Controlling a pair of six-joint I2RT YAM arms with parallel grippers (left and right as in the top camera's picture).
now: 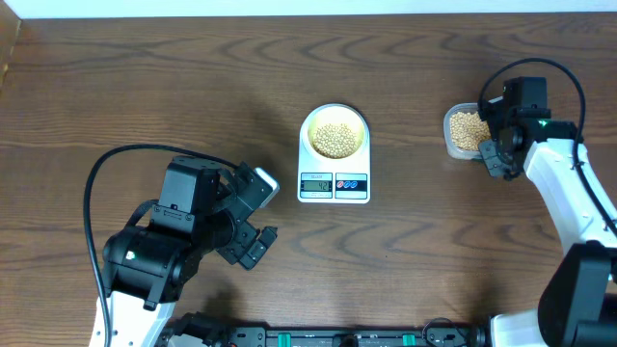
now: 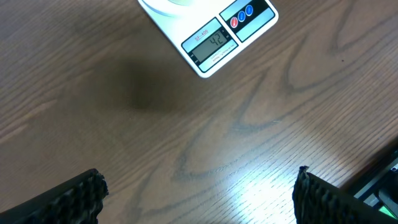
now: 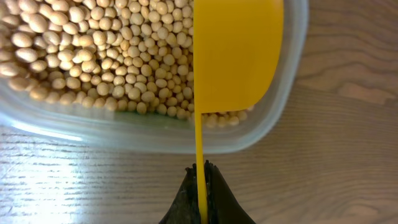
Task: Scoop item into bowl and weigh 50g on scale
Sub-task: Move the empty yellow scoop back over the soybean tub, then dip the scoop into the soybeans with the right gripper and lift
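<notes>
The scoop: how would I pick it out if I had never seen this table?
Find the white scale in the middle of the table, then look right to the clear tub of beans. The scoop hovers over that tub, its thin handle pinched in the right claw. It alone is bright yellow; the bowl on the scale is paler and round.

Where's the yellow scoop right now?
In the right wrist view, the yellow scoop is above the clear tub of beans, right of the scale.
</notes>
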